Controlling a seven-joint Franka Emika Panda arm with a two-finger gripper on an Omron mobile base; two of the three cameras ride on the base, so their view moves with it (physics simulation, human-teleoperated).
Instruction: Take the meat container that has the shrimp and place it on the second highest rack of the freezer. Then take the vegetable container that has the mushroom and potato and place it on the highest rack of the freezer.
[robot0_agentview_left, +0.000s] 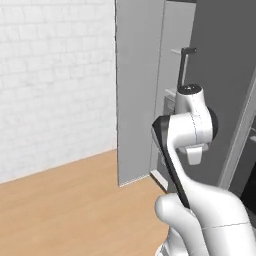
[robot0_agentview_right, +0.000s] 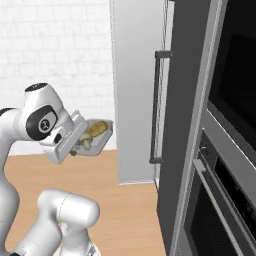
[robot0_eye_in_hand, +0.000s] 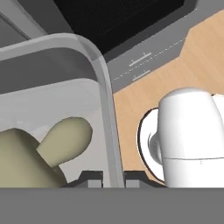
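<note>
Pinching one wall of the vegetable container (robot0_agentview_right: 94, 136), the tool (robot0_eye_in_hand: 113, 178) is seen with its fingertips (robot0_eye_in_hand: 92, 179) pressed together on the rim. The tray is held in the air, tilted, above the wooden floor (robot0_agentview_right: 125, 210), beside the freezer (robot0_agentview_right: 137, 90). A mushroom (robot0_eye_in_hand: 65, 140) lies inside.

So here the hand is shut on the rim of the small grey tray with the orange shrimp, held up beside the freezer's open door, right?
Not quite: the hand is shut on the small shallow grey tray holding a yellow-brown potato and a pale mushroom, not a shrimp. The right base view and hand view show it. It is held up beside the tall grey freezer's open door.
</note>
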